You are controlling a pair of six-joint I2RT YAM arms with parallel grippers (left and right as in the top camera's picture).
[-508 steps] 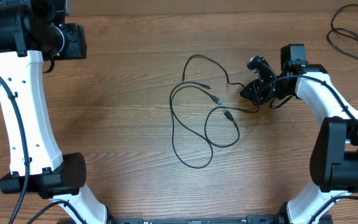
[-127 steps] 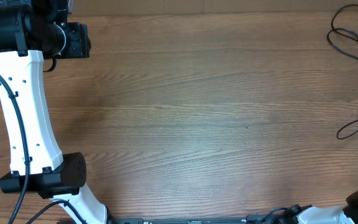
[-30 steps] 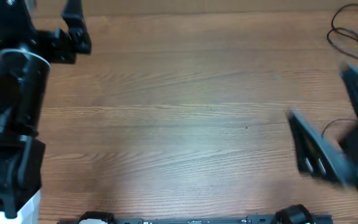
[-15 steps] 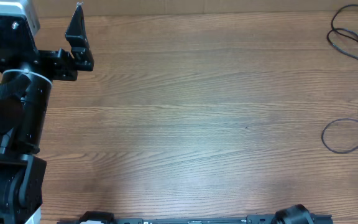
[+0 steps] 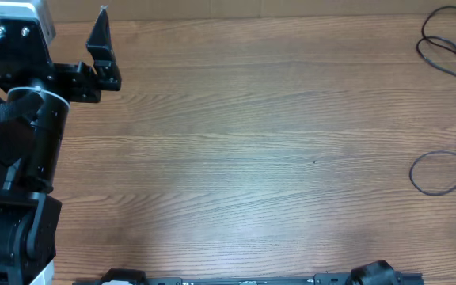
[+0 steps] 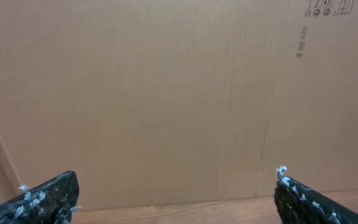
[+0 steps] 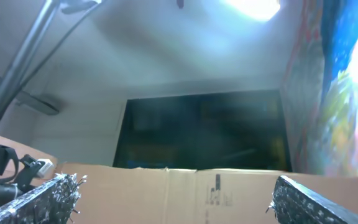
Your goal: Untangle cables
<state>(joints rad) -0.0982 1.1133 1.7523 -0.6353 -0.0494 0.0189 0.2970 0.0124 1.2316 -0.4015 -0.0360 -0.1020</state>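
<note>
At the left end effector (image 5: 101, 49): spread wide, nothing between the fingers, set at the far left corner of the table (image 5: 236, 158) and facing a cardboard wall (image 6: 166, 81) in its wrist view. At the right end effector (image 7: 178, 183): likewise spread and empty, tilted up toward ceiling lights (image 7: 253, 7), absent from the overhead view.

Outward from the left end effector, far across to its right and somewhat nearer the robot's base: the cables (image 5: 412, 172), lying as a loose loop at the table's right edge and running off frame. Probably both strands together there, though hard to tell. Long axis of the visible loop roughly along the table's width. Beyond it, well apart toward the far right corner: another black wire (image 5: 423, 36).

Well apart from the left end effector, then, and likely much closer to the right arm's side. Judged a job for the right, coming down from its raised pose. No contact with the cables by either.
</note>
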